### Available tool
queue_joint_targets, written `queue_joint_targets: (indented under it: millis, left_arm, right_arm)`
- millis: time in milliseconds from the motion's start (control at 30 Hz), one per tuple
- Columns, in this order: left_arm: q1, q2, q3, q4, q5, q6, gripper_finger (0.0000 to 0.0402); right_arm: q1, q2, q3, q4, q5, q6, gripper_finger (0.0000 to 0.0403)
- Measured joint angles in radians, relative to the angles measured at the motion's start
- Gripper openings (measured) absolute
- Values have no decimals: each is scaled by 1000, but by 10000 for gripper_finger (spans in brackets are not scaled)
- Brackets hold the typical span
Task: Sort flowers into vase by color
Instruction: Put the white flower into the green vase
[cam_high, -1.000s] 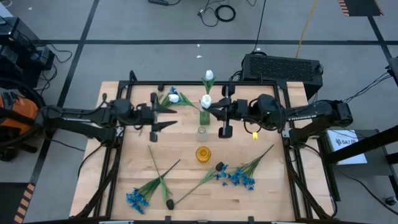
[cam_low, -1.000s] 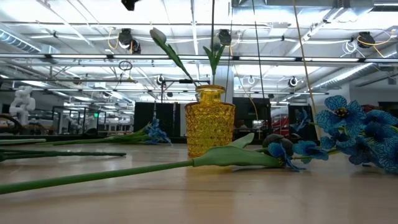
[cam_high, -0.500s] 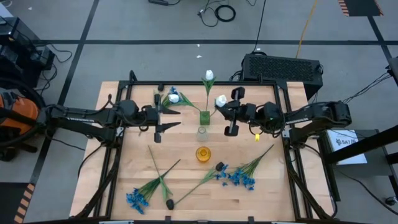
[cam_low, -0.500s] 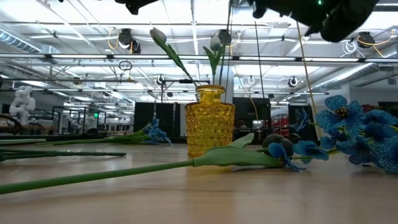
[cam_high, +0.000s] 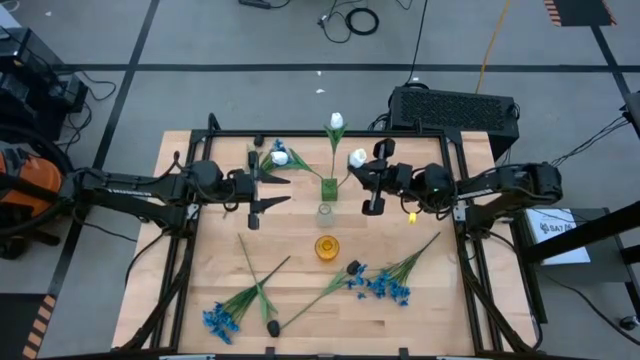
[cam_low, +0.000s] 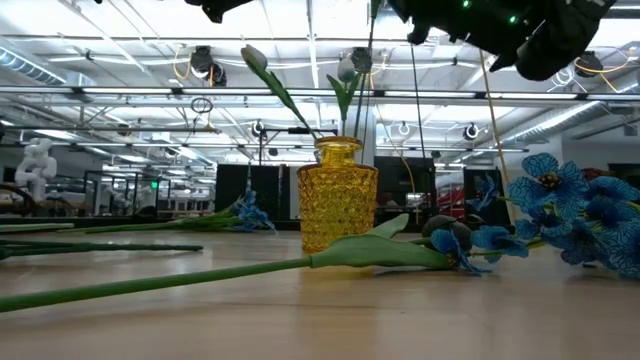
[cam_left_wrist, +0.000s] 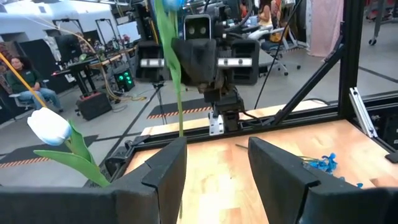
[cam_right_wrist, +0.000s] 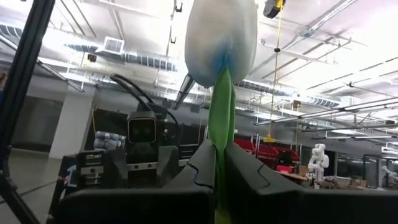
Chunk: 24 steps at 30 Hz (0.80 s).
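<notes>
A white tulip (cam_high: 357, 158) is pinched by its stem between the pressed-together fingers of the right gripper (cam_high: 368, 177), which is held above the table (cam_high: 440, 290) just right of the green vase (cam_high: 328, 188); in the right wrist view the bud (cam_right_wrist: 221, 38) is seen upright above the jaws. The left gripper (cam_high: 262, 189) is held left of the vases with its jaws spread and nothing between them. A clear vase (cam_high: 324, 213) and a yellow vase (cam_high: 326, 247) are lined up nearer the front. A second tulip (cam_high: 336, 123) is stood in the green vase. Blue flowers (cam_high: 385, 287) and a dark bud (cam_high: 273, 327) are laid on the front of the table.
</notes>
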<state>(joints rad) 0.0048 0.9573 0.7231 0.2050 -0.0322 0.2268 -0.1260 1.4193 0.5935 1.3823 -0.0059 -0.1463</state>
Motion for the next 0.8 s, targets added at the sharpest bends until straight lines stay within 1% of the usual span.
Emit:
queue_joint_targets:
  millis: [67,167,300,500,800]
  left_arm:
    - [0,0,0,3,1,0,180]
    - [0,0,0,5,1,0,180]
    - [0,0,0,4,2,0,180]
    - [0,0,0,-2,2,16,180]
    - [0,0,0,-4,2,16,180]
  right_arm:
    - [0,40,0,23,0,8,9]
    - [-3,102,0,101,6,8,9]
    - [-25,150,1,184,8,30,9]
    - [-51,153,3,185,8,31,9]
    - [-60,155,19,183,8,19,9]
